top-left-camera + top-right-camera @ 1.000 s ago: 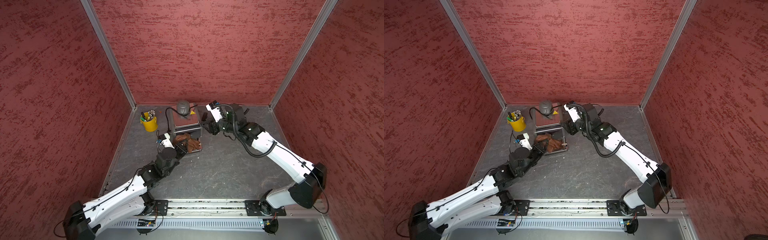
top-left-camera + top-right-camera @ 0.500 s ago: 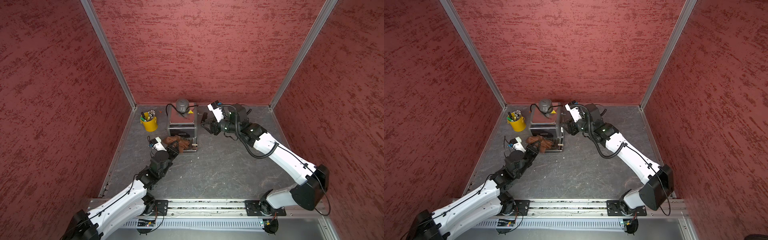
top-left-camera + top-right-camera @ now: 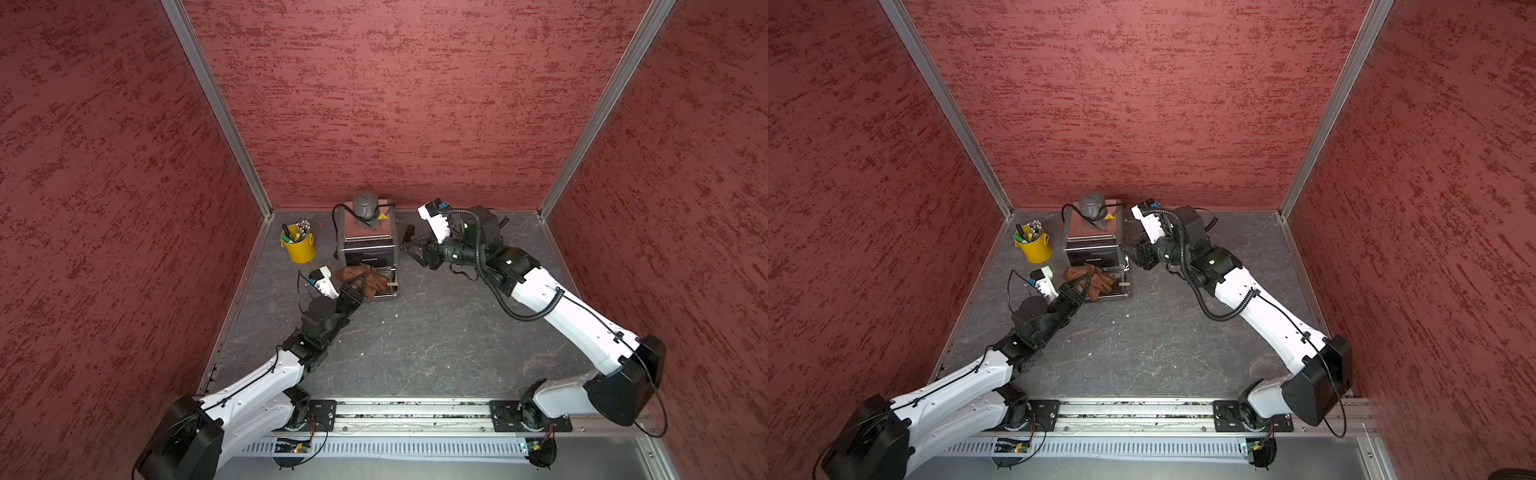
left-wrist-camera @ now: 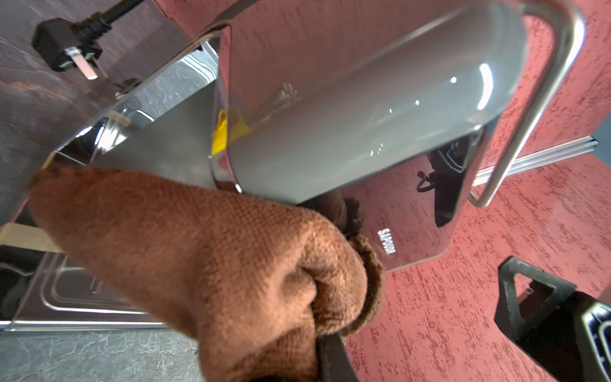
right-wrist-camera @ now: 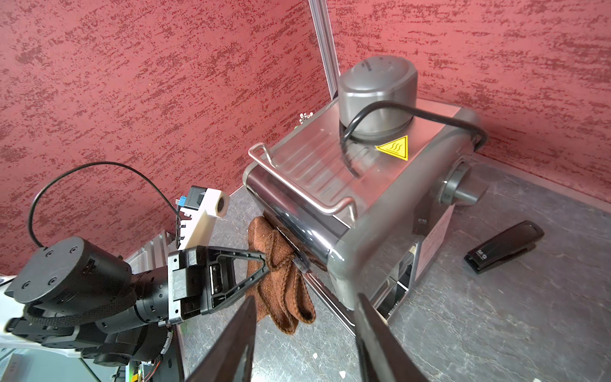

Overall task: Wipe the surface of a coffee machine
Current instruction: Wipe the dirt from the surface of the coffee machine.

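Three red, rough-plastered walls closed in the grey slate-like tabletop at the back and both sides, with aluminium posts at the corners. The wide middle and front of the table, up to the rail at the near edge, lay bare.

The boxy grey-and-black coffee machine stood upright at the rear centre, close to the back wall. Its grey domed cap and yellow warning sticker were on top, and a black cord looped over the cap.

The right gripper hovered just beside the machine's right flank near the front corner. Its jaws were partly apart with nothing between them; whether it touched the casing could not be told. The left gripper reached in from the front-left, jaws clamped tight on a brown woven cloth. The cloth pressed up under the machine's front lip and hung over the steel drip tray.

A yellow metal bucket of pens sat near the left wall, apart from the machine. A black stapler lay on the table to the machine's right. The cord's black plug rested on the slate beside the tray.
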Controlling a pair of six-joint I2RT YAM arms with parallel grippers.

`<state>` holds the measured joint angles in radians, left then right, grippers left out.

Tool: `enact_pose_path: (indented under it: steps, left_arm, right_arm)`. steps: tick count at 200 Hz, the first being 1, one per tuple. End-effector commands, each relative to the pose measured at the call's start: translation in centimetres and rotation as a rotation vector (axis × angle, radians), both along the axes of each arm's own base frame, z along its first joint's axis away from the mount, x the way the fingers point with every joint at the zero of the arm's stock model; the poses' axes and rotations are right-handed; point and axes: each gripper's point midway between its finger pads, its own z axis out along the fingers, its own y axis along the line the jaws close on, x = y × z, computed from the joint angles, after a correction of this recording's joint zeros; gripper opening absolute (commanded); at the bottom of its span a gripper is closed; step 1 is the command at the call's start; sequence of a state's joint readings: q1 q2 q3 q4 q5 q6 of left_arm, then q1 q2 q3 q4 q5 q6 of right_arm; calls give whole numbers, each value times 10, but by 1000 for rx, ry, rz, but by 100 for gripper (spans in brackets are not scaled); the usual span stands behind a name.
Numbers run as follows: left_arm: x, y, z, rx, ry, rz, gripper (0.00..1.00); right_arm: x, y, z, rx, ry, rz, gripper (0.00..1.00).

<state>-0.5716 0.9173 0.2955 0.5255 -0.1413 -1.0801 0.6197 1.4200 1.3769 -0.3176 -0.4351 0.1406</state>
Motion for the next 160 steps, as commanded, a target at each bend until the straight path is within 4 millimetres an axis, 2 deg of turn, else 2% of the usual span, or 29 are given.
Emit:
enact_pose_path:
  steps: [1,43,61,67,86,107,127,131,136,160]
  left_arm:
    - [-1,13,18,-18,-76,56,0]
    - [-6,35,-1,-2,-40,150,0]
    - [-10,41,3,-11,-48,167,0]
    - [-12,44,-1,13,-22,174,0]
    - [-21,59,2,74,32,221,0]
    - [-39,83,16,145,68,283,0]
    - [-54,96,47,217,42,292,0]
    - [-55,96,53,236,38,285,0]
    - [-56,96,62,258,32,274,0]
    - [-50,79,95,387,57,170,0]
  right_arm:
    - [1,3,8,27,-5,15,48]
    - [3,6,8,37,12,23,48]
    - [1,7,12,44,18,32,48]
    - [1,7,12,47,20,31,48]
    - [3,7,12,46,21,23,48]
    - [3,6,11,43,21,18,48]
    - [4,5,11,39,21,10,49]
    - [5,5,12,39,20,6,49]
    - [10,8,1,24,42,2,49]
    - [17,11,-1,18,48,-10,49]
